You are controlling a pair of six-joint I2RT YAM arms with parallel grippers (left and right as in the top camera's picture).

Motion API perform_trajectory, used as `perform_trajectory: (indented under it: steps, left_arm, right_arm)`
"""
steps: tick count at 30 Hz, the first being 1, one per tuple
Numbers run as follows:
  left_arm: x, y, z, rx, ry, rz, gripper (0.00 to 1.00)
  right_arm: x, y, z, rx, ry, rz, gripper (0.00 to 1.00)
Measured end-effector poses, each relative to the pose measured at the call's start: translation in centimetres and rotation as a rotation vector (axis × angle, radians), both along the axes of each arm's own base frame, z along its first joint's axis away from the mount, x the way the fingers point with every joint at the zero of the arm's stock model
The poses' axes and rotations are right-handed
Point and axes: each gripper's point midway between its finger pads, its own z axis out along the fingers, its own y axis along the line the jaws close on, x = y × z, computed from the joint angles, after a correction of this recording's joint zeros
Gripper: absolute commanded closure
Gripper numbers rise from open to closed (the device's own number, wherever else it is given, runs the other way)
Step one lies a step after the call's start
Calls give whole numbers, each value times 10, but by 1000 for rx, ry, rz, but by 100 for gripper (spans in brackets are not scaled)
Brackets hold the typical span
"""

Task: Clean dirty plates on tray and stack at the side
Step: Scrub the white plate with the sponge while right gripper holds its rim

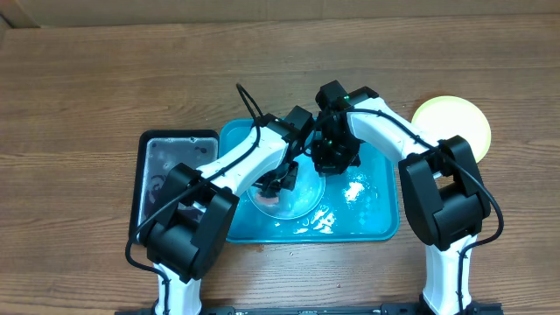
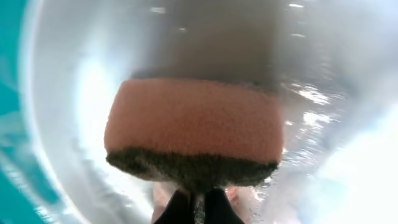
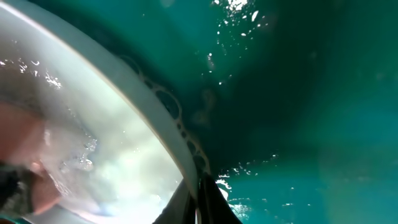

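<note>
The overhead camera looks straight down on the worktop (image 1: 87, 87) from well above, with the arm bases at the lower edge, and takes in the whole tray (image 1: 378, 220). The left wrist camera sits very close, looking along the left gripper (image 2: 198, 210) at a sponge (image 2: 193, 124) that takes up the middle of the frame against a plate (image 2: 68, 93). The right wrist camera, equally close, looks past the right gripper (image 3: 199, 202) at the plate's rim and the tray floor. All three views share that plate.
</note>
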Motion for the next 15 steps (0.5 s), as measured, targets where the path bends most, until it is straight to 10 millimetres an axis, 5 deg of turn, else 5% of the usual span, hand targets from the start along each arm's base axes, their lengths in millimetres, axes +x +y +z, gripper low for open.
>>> perform_trajectory:
  steps: [7,15]
  left_arm:
    - [-2,-52,2,-281,49,-20,96]
    - [-4,-66,2,-372,76,12,96]
  right_arm:
    - [0,0,0,-2,-2,4,96]
    - [1,-5,1,-1,2,-2,96]
